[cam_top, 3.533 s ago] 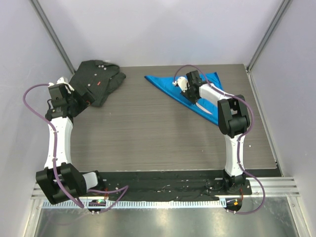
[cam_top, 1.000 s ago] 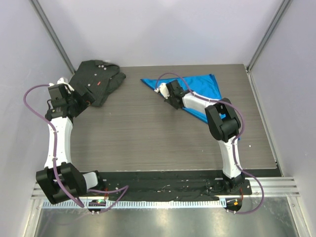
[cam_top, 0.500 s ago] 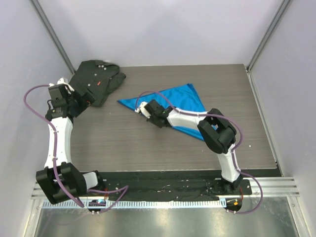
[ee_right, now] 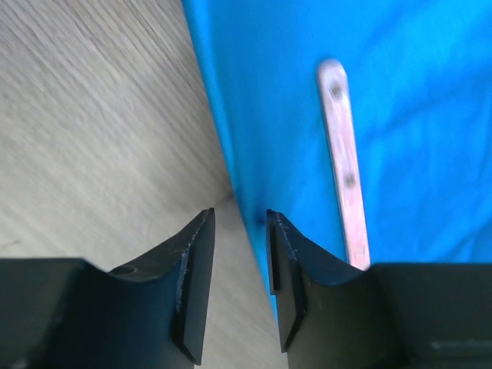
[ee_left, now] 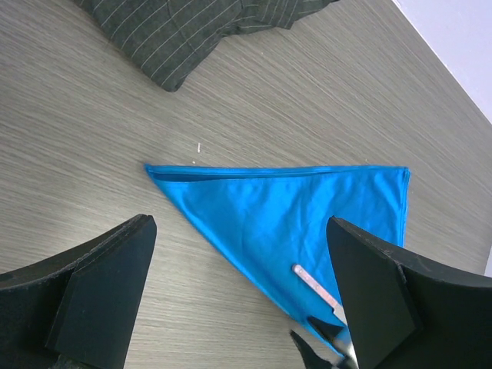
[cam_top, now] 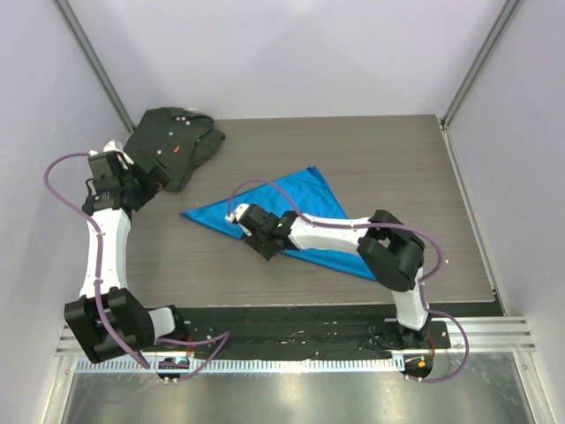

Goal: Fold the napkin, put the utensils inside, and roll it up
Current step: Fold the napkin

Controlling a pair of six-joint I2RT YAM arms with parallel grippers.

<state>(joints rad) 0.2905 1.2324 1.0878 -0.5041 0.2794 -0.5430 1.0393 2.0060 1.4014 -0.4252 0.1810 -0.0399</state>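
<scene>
The bright blue napkin (cam_top: 296,205) lies folded in a triangle on the middle of the table; it also shows in the left wrist view (ee_left: 284,207) and the right wrist view (ee_right: 292,69). The knife (ee_left: 311,283) lies on it near the long edge, its pinkish handle (ee_right: 344,169) beside my right gripper. My right gripper (cam_top: 265,246) is low at that long edge, its jaws nearly closed with the napkin's edge between them (ee_right: 240,223). My left gripper (cam_top: 146,177) hangs open and empty at the far left, high above the table (ee_left: 238,231).
A dark grey striped shirt (cam_top: 172,141) lies bunched at the back left corner, also in the left wrist view (ee_left: 192,31). Grey walls close in the table on three sides.
My right gripper has moved from the back right toward the left and front, and the napkin with the knife on it has slid along to the table's middle. The left arm has not moved.
</scene>
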